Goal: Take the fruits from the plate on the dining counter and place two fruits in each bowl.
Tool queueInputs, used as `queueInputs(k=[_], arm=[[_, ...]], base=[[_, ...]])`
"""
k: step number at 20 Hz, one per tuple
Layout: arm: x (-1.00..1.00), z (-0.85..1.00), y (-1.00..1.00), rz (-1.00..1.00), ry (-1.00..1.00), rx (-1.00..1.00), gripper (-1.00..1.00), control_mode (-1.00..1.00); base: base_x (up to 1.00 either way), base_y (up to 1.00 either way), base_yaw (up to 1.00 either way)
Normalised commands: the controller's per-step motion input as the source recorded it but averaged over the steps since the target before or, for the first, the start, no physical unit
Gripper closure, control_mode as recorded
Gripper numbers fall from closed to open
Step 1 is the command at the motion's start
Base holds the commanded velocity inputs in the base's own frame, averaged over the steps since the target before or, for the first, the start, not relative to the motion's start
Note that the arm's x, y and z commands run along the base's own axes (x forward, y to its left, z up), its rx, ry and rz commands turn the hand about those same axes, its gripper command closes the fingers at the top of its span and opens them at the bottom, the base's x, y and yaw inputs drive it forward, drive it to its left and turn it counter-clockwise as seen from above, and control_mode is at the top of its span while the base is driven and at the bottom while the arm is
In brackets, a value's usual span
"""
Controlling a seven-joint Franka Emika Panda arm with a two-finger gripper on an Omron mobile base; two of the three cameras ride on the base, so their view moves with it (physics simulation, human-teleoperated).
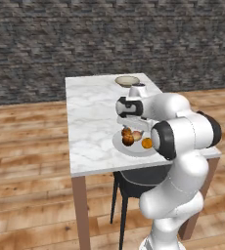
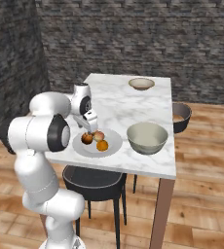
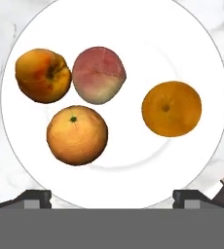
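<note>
Spread wide, the claw [image 3: 112,197] hovers over four fruits [image 3: 77,134] on the plate [image 3: 133,175].

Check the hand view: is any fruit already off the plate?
No. All four fruits lie on the plate, three clustered together and one orange apart.

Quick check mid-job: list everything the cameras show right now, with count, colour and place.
Small round fruits: four; two orange, one reddish-orange, one pale peach-pink; all on the plate.
Flat pale plate: one, near counter edge.
Tan-beige bowls: two; one beside the plate, one at the far end.
White marble dining counter: one, wooden legs.
Dark stools: two, at the counter.
Gripper: open, above the plate.
</note>
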Motion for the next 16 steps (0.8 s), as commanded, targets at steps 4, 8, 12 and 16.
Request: queueInputs(k=[4, 8, 12, 16], arm=[[0.28, -0.36, 0.16, 0.00, 0.04, 0.00, -1.00, -1.00], [0.48, -0.36, 0.08, 0.00, 0.00, 0.00, -1.00, -1.00], [0.51, -0.43, -0.01, 0.00, 0.00, 0.00, -1.00, -1.00], [0.13, -0.39, -0.01, 0.00, 0.05, 0.00, -1.00, -1.00]], base=[[0.00, 0.00, 0.00], [0.00, 0.00, 0.00], [0.00, 0.00, 0.00], [0.00, 0.00, 0.00]])
